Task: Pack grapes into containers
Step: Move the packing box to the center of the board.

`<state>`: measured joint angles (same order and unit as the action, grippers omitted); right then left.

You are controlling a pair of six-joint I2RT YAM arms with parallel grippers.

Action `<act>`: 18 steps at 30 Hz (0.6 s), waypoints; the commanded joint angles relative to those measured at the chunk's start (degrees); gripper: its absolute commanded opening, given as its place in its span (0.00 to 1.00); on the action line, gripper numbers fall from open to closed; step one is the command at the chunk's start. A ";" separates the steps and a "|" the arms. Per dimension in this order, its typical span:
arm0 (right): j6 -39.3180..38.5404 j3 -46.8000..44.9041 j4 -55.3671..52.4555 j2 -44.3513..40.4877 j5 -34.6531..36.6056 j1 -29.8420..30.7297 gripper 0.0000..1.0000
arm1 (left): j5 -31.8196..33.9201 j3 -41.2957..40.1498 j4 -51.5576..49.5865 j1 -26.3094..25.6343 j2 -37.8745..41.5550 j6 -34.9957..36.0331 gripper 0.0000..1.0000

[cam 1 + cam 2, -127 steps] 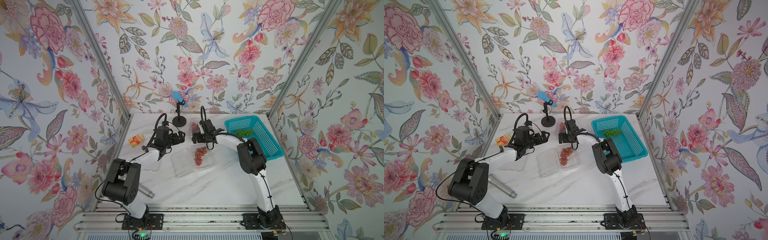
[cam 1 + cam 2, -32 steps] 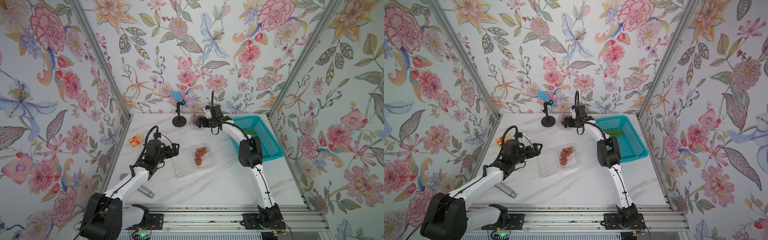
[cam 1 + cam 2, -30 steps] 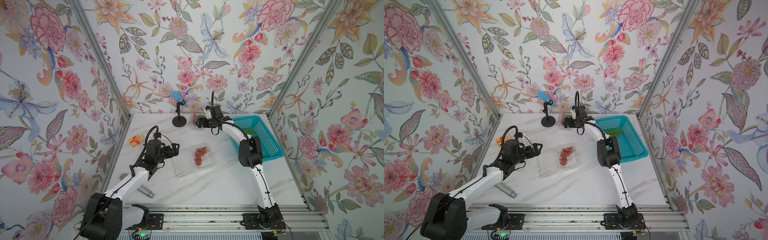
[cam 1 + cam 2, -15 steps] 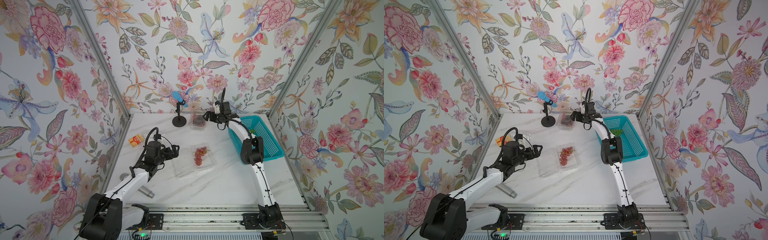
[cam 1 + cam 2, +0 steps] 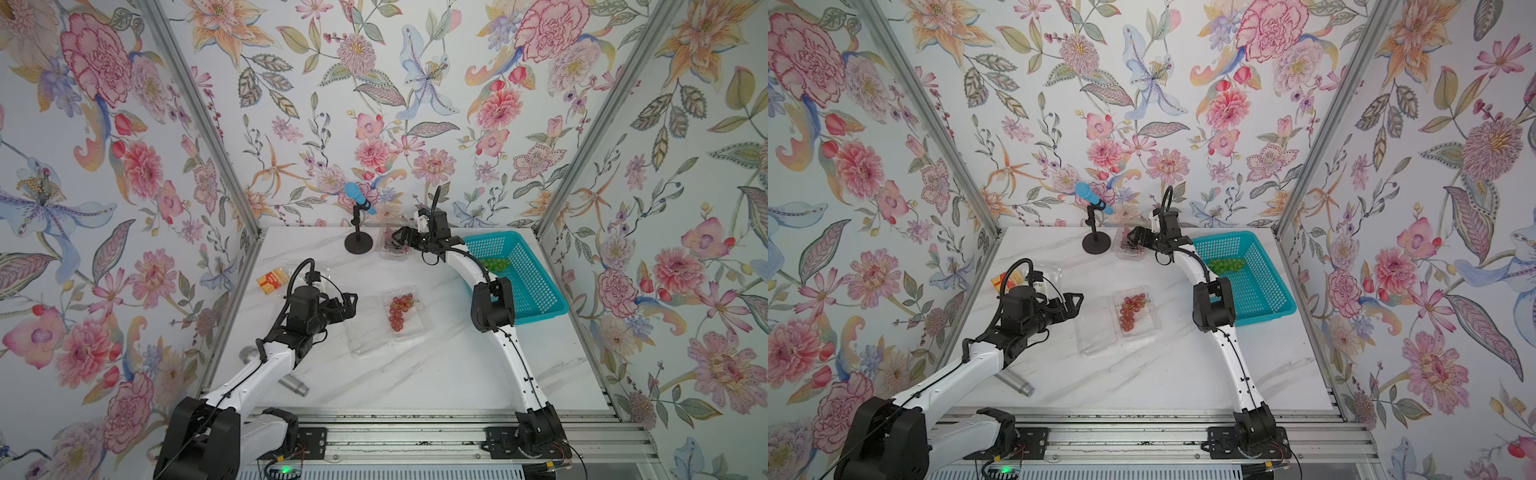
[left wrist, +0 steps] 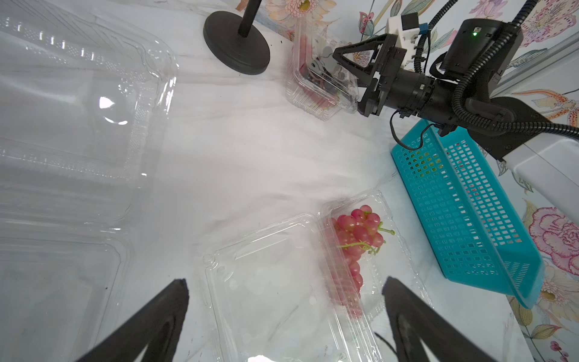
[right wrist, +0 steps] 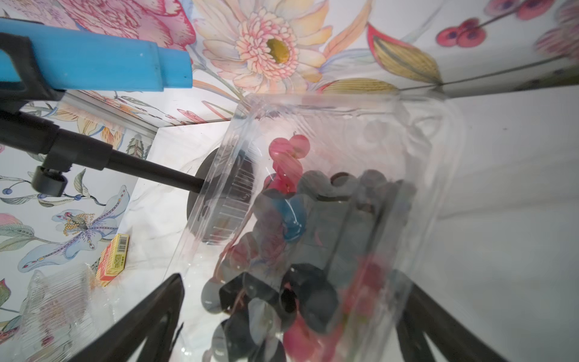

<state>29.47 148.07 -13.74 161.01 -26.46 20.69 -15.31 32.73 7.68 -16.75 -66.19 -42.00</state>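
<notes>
Grapes part-packed: red bunch (image 5: pixel 399 311) lies in the open mid-frame clamshell (image 5: pixel 417 329), another red bunch (image 5: pixel 392 246) boxed upper centre, green bunch (image 5: pixel 494 264) waits in the teal basket (image 5: pixel 536 291); left fingers (image 6: pixel 163 322) and right fingers (image 7: pixel 150 319) spread, holding nothing

Clear glossy plastic clamshell (image 6: pixel 313 282); teal perforated plastic basket (image 5: pixel 536 286); white veined marble-look tabletop (image 5: pixel 415 374), smooth.

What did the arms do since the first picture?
The right claw reached toward the back wall, and the box of red grapes went with it, ending beside the microphone stand. The left claw pulled back toward its side. Both are open. The red grapes in the open clamshell and green grapes stayed put.
</notes>
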 commanded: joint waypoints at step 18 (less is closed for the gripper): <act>8.58 4.07 10.92 3.95 -6.84 -0.19 1.00 | -1.79 -0.56 0.48 0.32 0.45 -0.29 1.00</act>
<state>34.87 150.06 -7.44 163.04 -31.40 20.18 -16.36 32.73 7.70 -16.75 -66.22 -42.00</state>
